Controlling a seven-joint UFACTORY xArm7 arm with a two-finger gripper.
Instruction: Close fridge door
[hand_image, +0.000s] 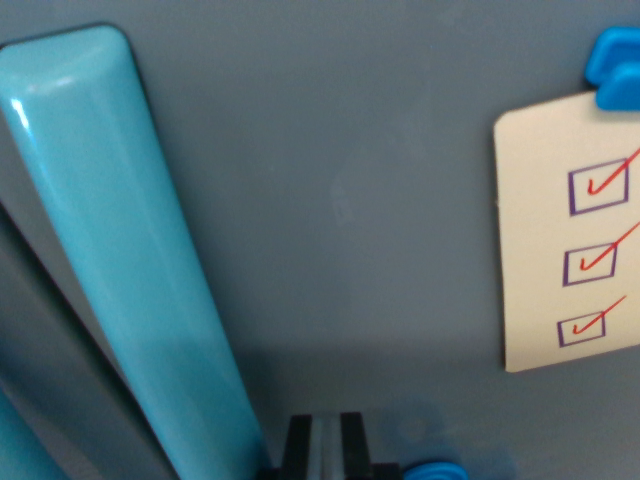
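Though dim, grey fridge door (330, 200), turquoise handle (130, 260).

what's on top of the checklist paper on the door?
A blue clip overlaps the checklist paper at its top edge, against the grey fridge door. The paper's corner beneath the clip is hidden.

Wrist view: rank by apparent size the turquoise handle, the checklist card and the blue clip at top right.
1. Glossy turquoise door handle, largest.
2. Cream checklist card with red ticks, cut off at the frame edge.
3. Blue plastic clip, smallest, also cropped.
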